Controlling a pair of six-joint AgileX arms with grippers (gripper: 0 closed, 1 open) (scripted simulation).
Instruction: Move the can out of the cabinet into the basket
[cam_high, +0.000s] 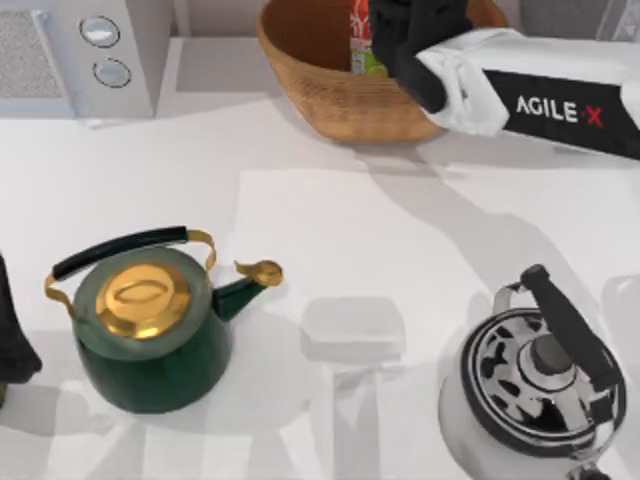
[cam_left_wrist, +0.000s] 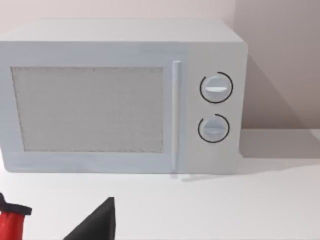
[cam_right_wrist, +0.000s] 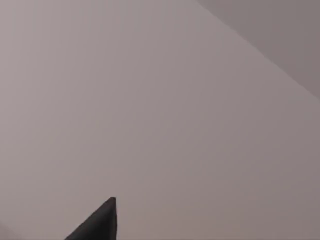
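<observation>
Table (cam_high: 330, 230), white, bears 2 kettles, microwave (cam_high: 90, 50), basket (cam_high: 330, 100).

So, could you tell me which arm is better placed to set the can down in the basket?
Right. The right gripper is over the wicker basket beside the red can; the left arm sits parked at the table's left edge, far away.
</observation>
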